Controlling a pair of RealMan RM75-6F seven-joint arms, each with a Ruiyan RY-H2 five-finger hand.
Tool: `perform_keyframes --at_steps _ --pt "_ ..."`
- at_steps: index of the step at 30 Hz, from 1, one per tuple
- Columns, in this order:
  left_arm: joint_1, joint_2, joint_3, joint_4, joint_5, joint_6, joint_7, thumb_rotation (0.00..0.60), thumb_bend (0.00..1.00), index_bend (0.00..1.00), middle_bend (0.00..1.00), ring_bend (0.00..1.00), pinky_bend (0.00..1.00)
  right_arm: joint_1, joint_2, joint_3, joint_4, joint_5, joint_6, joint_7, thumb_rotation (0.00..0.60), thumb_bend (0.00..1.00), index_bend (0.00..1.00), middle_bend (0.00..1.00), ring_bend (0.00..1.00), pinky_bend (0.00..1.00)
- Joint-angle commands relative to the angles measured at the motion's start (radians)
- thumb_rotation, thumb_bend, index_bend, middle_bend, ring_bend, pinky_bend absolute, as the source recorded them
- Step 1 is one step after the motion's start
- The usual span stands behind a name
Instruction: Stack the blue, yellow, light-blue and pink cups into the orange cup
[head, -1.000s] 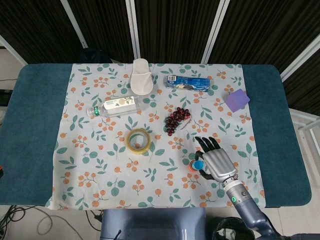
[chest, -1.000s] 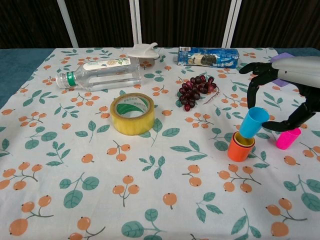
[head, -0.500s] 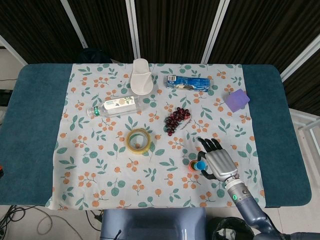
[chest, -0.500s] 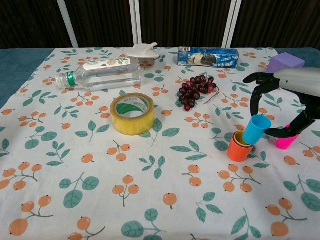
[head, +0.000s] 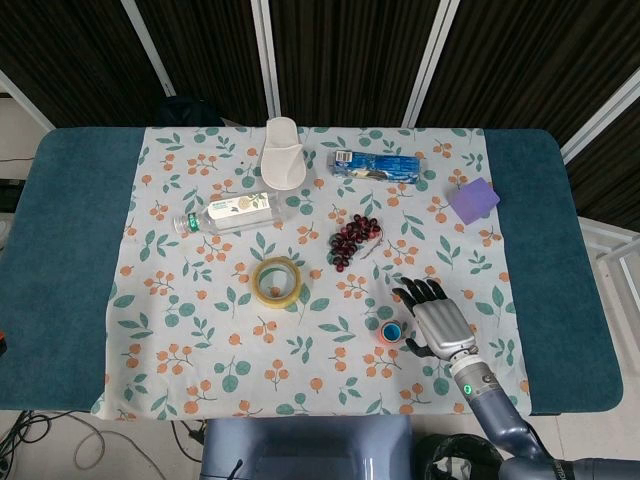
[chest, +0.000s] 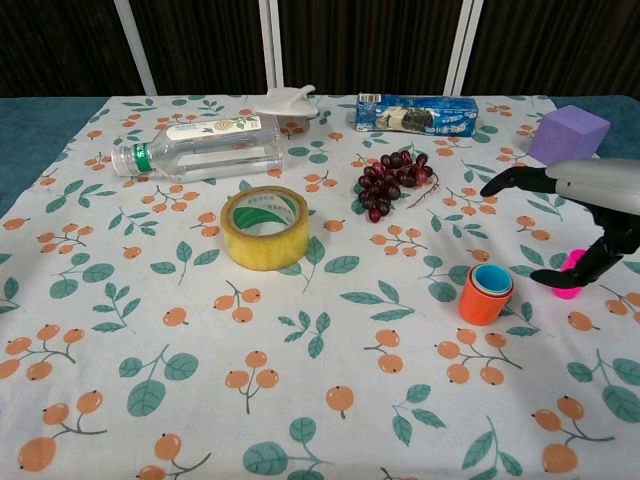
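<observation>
The orange cup (chest: 485, 297) stands upright on the floral cloth, right of centre, with the yellow and light-blue cups nested inside it; the light-blue rim (chest: 492, 280) shows on top. In the head view the same stack (head: 391, 330) sits just left of my right hand (head: 436, 317). That hand (chest: 588, 205) hovers to the right of the stack, fingers spread and empty. The pink cup (chest: 570, 274) lies on the cloth under the hand, partly hidden by its thumb. The blue cup cannot be told apart inside the stack. My left hand shows in neither view.
A yellow tape roll (chest: 264, 227) lies mid-table, grapes (chest: 389, 178) behind the stack. A plastic bottle (chest: 199, 147) lies at the back left, with a white holder (chest: 285, 100), a blue snack pack (chest: 416, 114) and a purple block (chest: 569, 133) along the back.
The light-blue cup, tilted on the orange cup's rim in my right hand, has dropped fully into the stack. The hand let go and drew back to the right.
</observation>
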Motion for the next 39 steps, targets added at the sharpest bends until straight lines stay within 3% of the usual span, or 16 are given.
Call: perform_keyframes --at_steps 1,12,21,39 --pt "0.0 0.0 0.0 0.0 0.0 0.0 0.0 0.6 0.81 0.08 0.0 0.0 0.08 0.001 0.014 0.015 -0.004 0.013 0.008 -0.006 0.6 0.4 0.09 0.0 0.0 0.0" --pt "0.0 0.0 0.0 -0.001 0.001 0.001 -0.001 0.6 0.81 0.08 0.0 0.0 0.08 0.001 0.058 0.053 0.067 0.122 -0.015 0.014 0.6 0.39 0.27 0.0 0.0 0.0" --pt "0.0 -0.001 0.002 -0.002 0.002 0.0 0.006 0.6 0.81 0.08 0.0 0.0 0.08 -0.017 0.056 0.035 0.117 0.13 -0.046 0.045 0.6 0.4 0.32 0.0 0.0 0.0" --pt "0.0 -0.002 0.002 -0.001 0.0 -0.002 0.007 0.6 0.81 0.08 0.0 0.0 0.08 -0.034 0.023 0.024 0.174 0.127 -0.07 0.07 0.6 0.39 0.33 0.0 0.0 0.0"
